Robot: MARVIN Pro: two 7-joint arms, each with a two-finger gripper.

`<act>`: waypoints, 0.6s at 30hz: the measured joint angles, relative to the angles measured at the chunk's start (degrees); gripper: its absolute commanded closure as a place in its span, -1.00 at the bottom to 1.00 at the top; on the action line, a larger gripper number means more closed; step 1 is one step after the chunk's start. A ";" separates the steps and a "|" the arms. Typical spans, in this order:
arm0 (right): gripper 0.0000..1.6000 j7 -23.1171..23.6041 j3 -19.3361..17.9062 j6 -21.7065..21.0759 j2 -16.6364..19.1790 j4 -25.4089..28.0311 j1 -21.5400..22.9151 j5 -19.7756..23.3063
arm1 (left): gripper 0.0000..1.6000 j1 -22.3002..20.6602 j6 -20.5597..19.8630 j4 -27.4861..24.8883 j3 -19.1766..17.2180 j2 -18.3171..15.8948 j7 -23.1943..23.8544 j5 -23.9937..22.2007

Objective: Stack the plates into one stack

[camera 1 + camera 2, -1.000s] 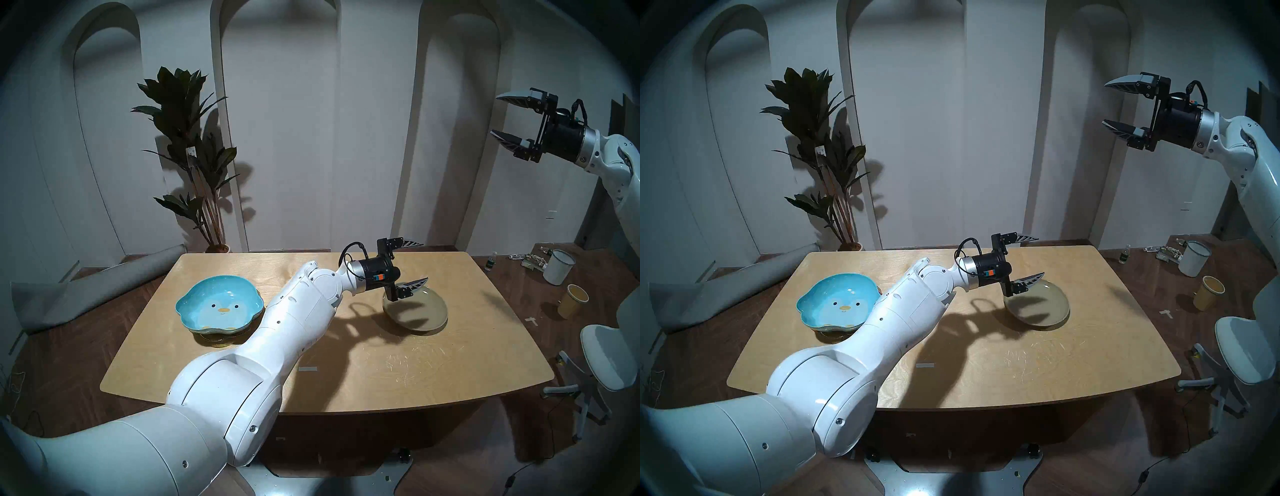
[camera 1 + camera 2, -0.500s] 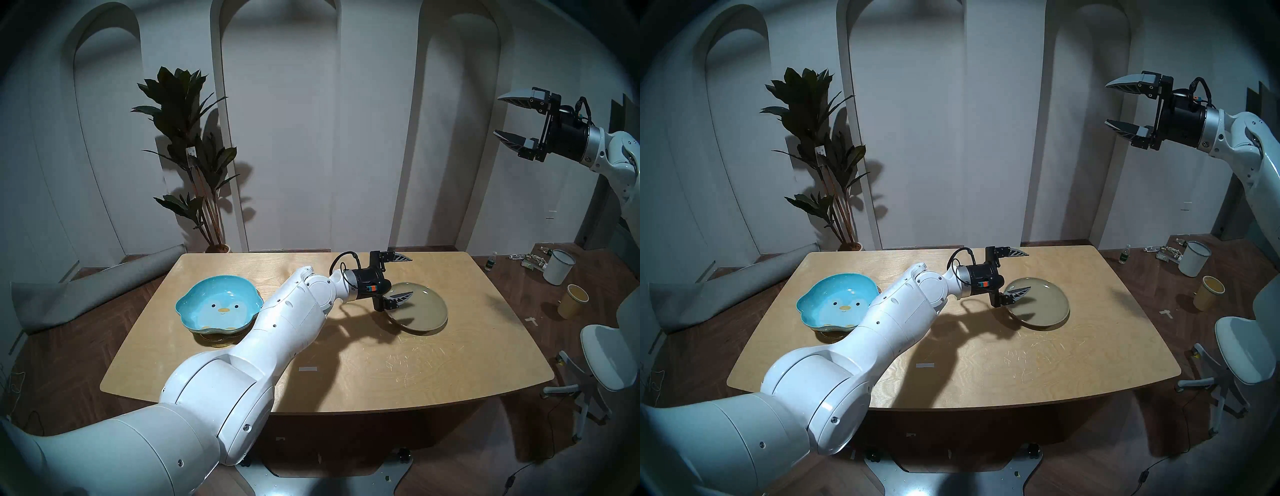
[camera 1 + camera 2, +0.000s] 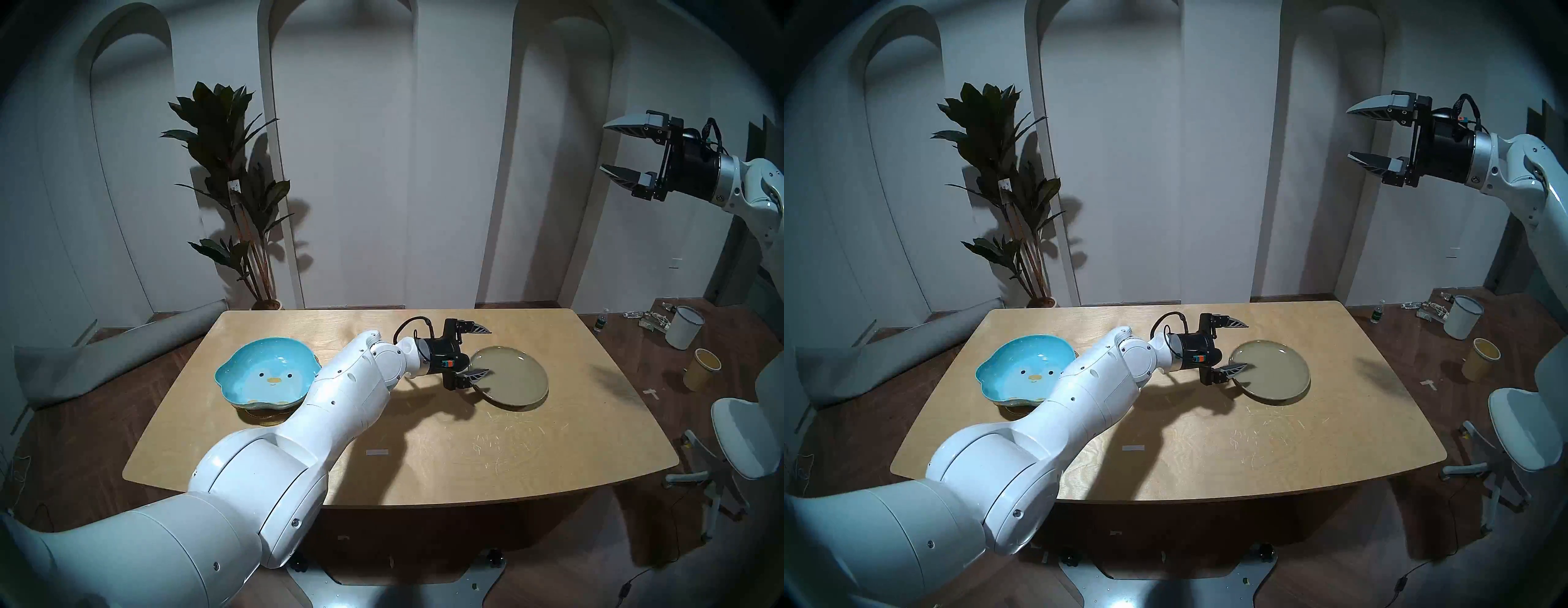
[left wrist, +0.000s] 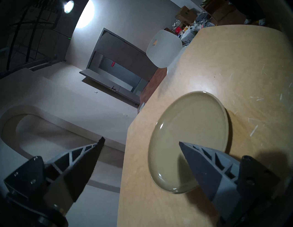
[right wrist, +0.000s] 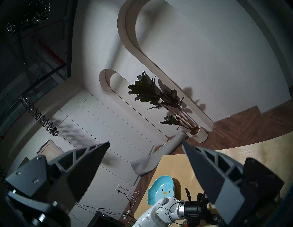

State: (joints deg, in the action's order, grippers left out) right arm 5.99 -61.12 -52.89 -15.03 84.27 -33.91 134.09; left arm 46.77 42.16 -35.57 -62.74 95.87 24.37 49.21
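Observation:
An olive-beige round plate lies flat on the right half of the wooden table. On the left half, a sky-blue penguin plate rests on an amber glass plate, of which only the front rim shows. My left gripper is open and turned on its side at the olive plate's left rim. Its lower finger hangs just over the plate's near part. My right gripper is open and empty, high at the right.
A strip of pale tape lies near the table's front. A white chair stands off the right edge, with cups on the floor behind it. A plant and a rolled mat are beyond the far left corner.
My left gripper has drawn back to the left and sunk lower, from above the olive plate's middle to its left rim. The right gripper shifted slightly. No plate has moved.

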 measured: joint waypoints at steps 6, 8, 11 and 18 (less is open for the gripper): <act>-1.00 0.26 0.24 0.10 0.51 1.33 -0.58 -0.59 | -1.00 -0.47 -1.22 0.25 0.84 -0.89 -0.90 2.16; -1.00 0.33 0.32 0.15 0.65 1.68 -0.78 -0.77 | -1.00 -0.63 -1.54 0.27 1.10 -1.16 -1.18 2.80; -1.00 0.41 0.43 0.23 0.85 2.20 -1.07 -1.02 | -1.00 -0.87 -2.01 0.31 1.49 -1.59 -1.59 3.75; -1.00 0.66 0.72 0.46 1.34 3.49 -1.83 -1.61 | -1.00 -1.44 -3.15 0.38 2.56 -2.58 -2.71 6.11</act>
State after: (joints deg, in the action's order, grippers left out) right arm 6.65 -60.40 -52.43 -13.69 87.76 -35.73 132.48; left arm 45.33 39.01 -35.19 -60.18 93.30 21.66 55.32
